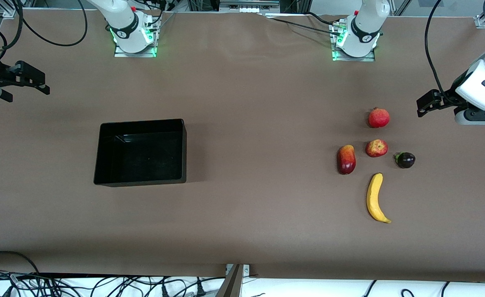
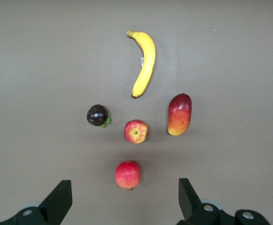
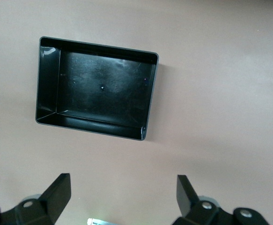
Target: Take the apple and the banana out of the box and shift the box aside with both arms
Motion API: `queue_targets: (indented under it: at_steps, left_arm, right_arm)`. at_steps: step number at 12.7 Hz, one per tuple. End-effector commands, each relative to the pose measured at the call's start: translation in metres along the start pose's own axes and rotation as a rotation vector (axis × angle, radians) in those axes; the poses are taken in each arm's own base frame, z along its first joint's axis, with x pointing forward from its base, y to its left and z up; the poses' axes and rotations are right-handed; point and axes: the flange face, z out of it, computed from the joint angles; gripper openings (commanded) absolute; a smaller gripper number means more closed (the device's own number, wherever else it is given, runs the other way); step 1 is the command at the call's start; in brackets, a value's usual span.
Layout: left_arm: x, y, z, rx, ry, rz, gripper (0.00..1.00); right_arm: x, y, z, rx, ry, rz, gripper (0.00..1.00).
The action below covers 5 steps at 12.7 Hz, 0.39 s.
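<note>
Box point(image 1: 140, 152) is empty, apple point(image 1: 376, 148) and banana point(image 1: 375, 197) already out on the surface; left pincer point(image 2: 122, 199) and right pincer point(image 3: 122, 199) both released, so I'd grip opposite box walls together and slide level.

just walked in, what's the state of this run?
Nothing is being handled. The box sits empty on the table toward the right arm's end. The apple and banana lie on the table toward the left arm's end, among a red-yellow oval fruit, a red round fruit and a dark purple fruit. The left gripper and right gripper are open, empty, at their own ends of the table.
</note>
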Motion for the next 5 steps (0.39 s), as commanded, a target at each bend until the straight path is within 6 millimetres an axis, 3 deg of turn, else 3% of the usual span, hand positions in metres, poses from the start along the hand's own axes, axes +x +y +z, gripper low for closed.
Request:
queue_targets:
  at_steps: [1, 5]
  left_arm:
    - [-0.0030, -0.0028, -0.0023, -0.011, -0.008, 0.008, 1.00]
    - [-0.0026, -0.0036, -0.0014, -0.011, -0.010, 0.008, 1.00]
  right_arm:
    - [0.0011, -0.0025, -0.0032, -0.009, -0.023, 0.022, 1.00]
    - [0.0055, 0.0022, 0.0064, -0.008, -0.041, 0.032, 1.00]
